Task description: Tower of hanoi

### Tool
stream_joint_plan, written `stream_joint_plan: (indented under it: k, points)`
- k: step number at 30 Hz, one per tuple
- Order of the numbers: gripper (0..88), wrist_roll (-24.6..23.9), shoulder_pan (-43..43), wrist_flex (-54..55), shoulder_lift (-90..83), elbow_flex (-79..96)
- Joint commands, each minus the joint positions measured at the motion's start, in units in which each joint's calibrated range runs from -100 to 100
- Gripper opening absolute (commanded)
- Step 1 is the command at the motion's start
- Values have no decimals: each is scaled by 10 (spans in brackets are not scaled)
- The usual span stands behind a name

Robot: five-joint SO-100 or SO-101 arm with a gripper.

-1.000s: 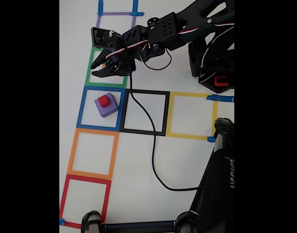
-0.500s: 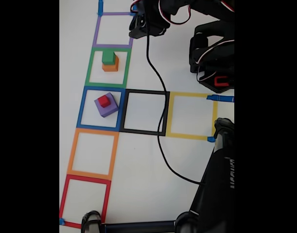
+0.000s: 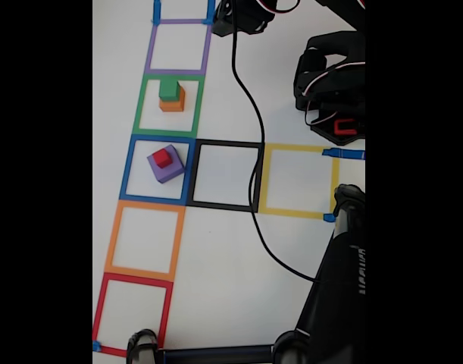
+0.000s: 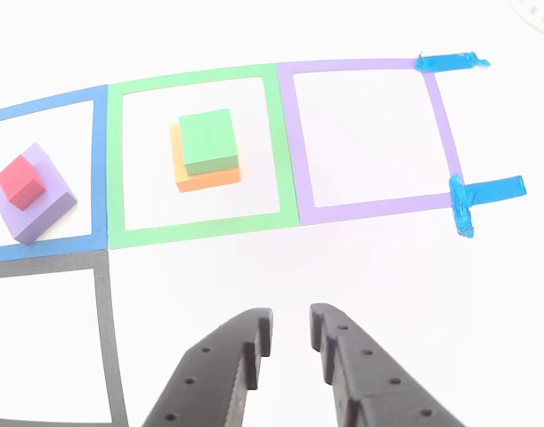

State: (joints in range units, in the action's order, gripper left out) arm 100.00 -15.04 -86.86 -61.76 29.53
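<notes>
White tabletop [image 3: 216, 250] filled the scene you were working over, marked out with taped squares in several colours. In the fixed view a column ran down the left: a purple square [image 3: 178, 47], a green square [image 3: 169, 106], a blue square [image 3: 158, 170], an orange square [image 3: 144, 240] and a red square [image 3: 132, 315], with a black square [image 3: 227, 176] and a yellow square [image 3: 298, 180] branching off to the right of the blue one.

Your green block [image 4: 208, 140] sat on top of the orange block [image 4: 205, 176], and that pair stood inside the green square. Next door, inside the blue square, the small red block [image 4: 21, 181] rested on the larger purple block [image 4: 42, 209].

Your gripper [image 4: 289, 334] hung over bare table just outside the green and purple squares in the other view, its two black fingers [image 4: 245, 342] a narrow gap apart and grasping nothing. It was well apart from both stacks. In the fixed view the arm [image 3: 242, 15] was up at the top edge beside the purple square, and a black cable [image 3: 254, 167] trailed from it down across the black square.
</notes>
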Motion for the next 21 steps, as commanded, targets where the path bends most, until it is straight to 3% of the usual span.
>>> stream_joint_plan:
  k: [1, 12, 15, 21]
  points:
    - [21, 0, -18, 83, -31, 87]
    - [57, 0, -38, 414, -88, 402]
    - [180, 0, -29, 512, -79, 467]
    - [238, 0, 3, 720, -38, 569]
